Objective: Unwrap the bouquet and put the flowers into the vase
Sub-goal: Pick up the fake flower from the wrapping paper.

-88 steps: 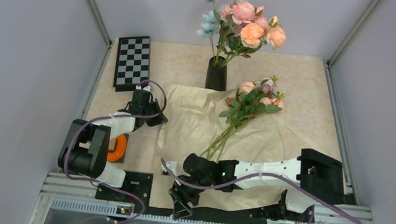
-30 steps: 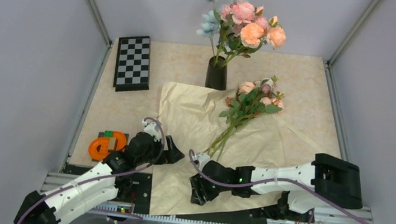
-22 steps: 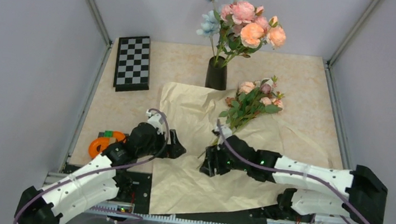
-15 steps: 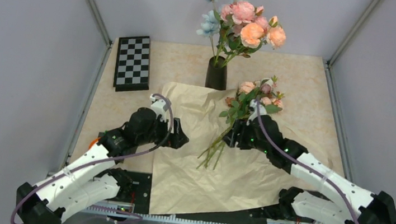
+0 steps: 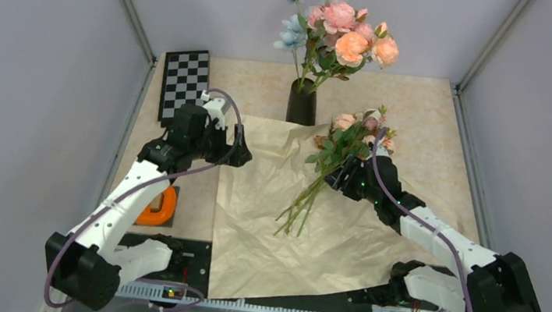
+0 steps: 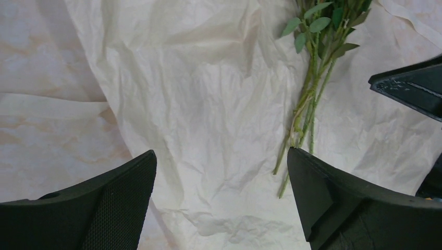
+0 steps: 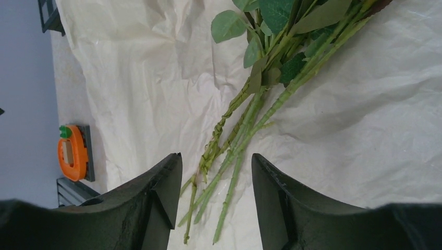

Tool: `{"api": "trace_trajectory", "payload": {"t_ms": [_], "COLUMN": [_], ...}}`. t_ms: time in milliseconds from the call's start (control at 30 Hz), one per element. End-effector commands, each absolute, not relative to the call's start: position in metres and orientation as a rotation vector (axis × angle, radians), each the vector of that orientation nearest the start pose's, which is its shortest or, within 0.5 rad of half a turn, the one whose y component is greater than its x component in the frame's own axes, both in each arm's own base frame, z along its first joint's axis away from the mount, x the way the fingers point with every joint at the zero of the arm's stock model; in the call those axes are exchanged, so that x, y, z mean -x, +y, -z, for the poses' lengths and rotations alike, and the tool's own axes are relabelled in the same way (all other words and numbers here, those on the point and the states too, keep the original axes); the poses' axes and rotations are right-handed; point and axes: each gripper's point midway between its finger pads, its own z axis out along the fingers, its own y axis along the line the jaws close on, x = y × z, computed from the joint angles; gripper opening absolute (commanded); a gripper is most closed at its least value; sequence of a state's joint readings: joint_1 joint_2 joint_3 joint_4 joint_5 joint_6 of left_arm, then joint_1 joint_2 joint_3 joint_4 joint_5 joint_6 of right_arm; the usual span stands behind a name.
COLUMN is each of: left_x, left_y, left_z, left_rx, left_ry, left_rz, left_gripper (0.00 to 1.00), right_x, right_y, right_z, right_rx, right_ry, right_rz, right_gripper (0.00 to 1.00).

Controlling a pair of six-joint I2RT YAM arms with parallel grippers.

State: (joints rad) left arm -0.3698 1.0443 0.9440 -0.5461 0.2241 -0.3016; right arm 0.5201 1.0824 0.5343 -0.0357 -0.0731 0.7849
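Having moved up the unwrapped flowers (image 5: pixel 347 139), right gripper (image 7: pixel 215 161) straddles them part-open, empty; left gripper (image 6: pixel 220 156) wide, pulled back, so grasp likely next.

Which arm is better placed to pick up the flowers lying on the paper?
Right. The right gripper hangs open over the flowers, their stems showing between its fingers in the wrist view. The left gripper, also open, sits at the paper's left edge, away from them.

One vase (image 5: pixel 302 106), far middle. Two bunches: a tall bunch (image 5: pixel 341 38) in it, the flowers (image 5: pixel 349 145) on one paper sheet (image 5: pixel 267 210), perhaps six stems (image 7: pixel 234 151). One checkerboard (image 5: pixel 184 87) far left, one orange tool (image 5: pixel 161 207) near left.
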Motion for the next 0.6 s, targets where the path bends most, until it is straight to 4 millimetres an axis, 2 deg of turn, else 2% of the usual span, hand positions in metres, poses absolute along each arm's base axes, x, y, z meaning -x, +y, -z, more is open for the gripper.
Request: {"api": "trace_trajectory", "payload": {"t_ms": [0, 133, 267, 567], "left_x": [-0.284, -0.280, -0.279, -0.277], "left_y": [-0.149, -0.139, -0.131, -0.132], "left_z": [-0.212, -0.207, -0.207, -0.207], "left_rx": [-0.232, -0.236, -0.211, -0.220], "left_ry": [2.208, 2.207, 2.166, 2.162], "left_rz": [0.620, 0.561, 0.517, 0.527], "left_gripper": [0.99, 0.99, 0.99, 0.99], "right_x": [-0.284, -0.293, -0.302, -0.317], "right_y": [0.218, 0.211, 0.206, 0.218], "right_z": [-0.136, -0.126, -0.118, -0.104], "right_rx": [-0.325, -0.408, -0.478, -0.524], "right_ry": [2.120, 2.134, 2.110, 2.124], "right_rz": [-0.966, -0.908, -0.875, -0.898], "right_gripper": [0.53, 0.48, 0.48, 0.46]}}
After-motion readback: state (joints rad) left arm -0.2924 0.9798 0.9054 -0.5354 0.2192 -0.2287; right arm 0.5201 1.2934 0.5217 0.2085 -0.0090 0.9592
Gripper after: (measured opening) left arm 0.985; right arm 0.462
